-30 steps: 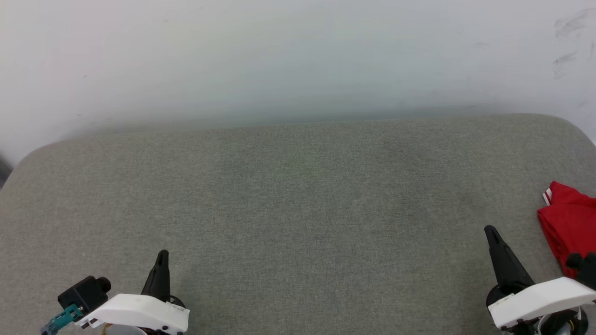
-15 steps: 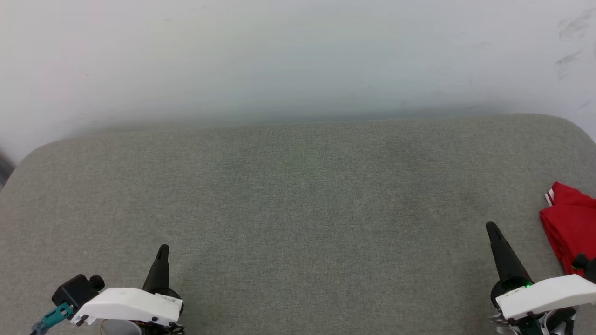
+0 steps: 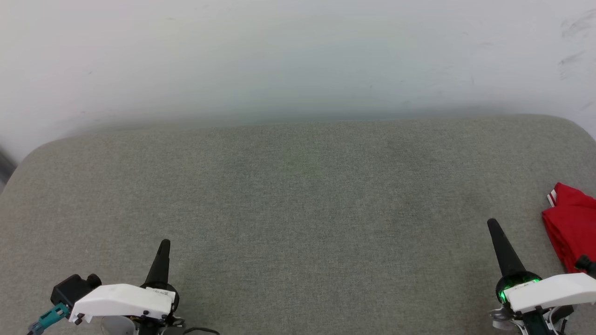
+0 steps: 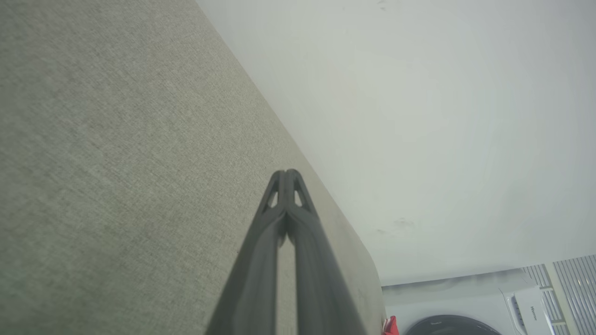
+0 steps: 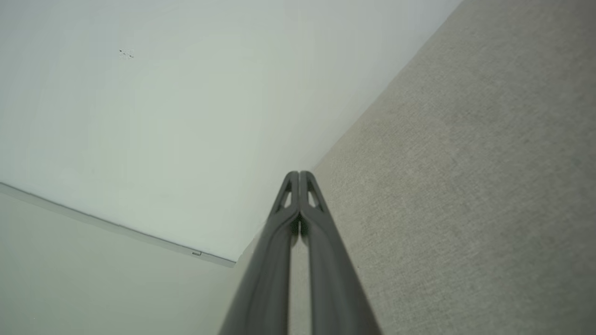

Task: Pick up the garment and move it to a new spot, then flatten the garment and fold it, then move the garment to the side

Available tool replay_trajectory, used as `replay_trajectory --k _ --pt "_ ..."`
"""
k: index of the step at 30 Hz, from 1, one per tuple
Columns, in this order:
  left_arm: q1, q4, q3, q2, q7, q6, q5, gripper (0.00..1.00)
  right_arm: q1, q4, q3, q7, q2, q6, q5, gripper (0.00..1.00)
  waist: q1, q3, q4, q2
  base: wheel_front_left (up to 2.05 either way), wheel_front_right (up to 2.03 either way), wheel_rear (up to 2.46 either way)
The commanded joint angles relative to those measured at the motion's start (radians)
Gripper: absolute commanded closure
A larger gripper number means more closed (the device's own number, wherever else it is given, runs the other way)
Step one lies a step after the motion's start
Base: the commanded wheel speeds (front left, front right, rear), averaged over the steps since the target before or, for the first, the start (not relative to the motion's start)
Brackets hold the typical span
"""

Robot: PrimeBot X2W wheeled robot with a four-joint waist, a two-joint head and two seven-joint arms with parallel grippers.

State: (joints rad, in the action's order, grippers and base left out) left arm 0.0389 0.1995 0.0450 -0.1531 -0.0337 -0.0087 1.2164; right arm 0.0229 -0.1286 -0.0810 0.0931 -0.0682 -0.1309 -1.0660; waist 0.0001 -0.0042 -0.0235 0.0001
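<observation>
Garment [image 3: 572, 225] lies bunched at the right edge of our grey pad [image 3: 298, 195]; our left gripper [image 3: 164, 243] and right gripper [image 3: 491, 222] point forward, both clenched, clear of it.

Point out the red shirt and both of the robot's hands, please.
Bright red soft-fabric shirt [image 3: 572, 228]: head view, middle of the visible red cloth.
Dark two-fingered right hand [image 3: 492, 225]: head view, the shut fingertips.
Dark two-fingered left hand [image 3: 164, 245]: head view, the shut fingertips.

grey fabric surface [image 3: 298, 209], white wall [image 3: 279, 56], washing machine [image 4: 465, 307]
</observation>
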Motion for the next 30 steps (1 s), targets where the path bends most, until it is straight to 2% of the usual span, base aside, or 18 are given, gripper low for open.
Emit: replay_trajectory --k 1,30 --pt "0.024 -0.005 -0.013 -0.002 0.006 -0.007 0.017 1.0 0.028 0.004 -0.003 0.002 0.0 0.0 -0.024 1.0 -0.0001 0.0 0.0 -0.0001 0.0 0.0 0.0" --pt "0.053 0.022 -0.087 0.052 0.078 -0.071 0.222 1.0 0.064 -0.06 -0.02 0.013 0.011 0.0 -0.301 1.0 -0.0001 0.003 0.011 -0.0001 0.0 0.0 0.0"
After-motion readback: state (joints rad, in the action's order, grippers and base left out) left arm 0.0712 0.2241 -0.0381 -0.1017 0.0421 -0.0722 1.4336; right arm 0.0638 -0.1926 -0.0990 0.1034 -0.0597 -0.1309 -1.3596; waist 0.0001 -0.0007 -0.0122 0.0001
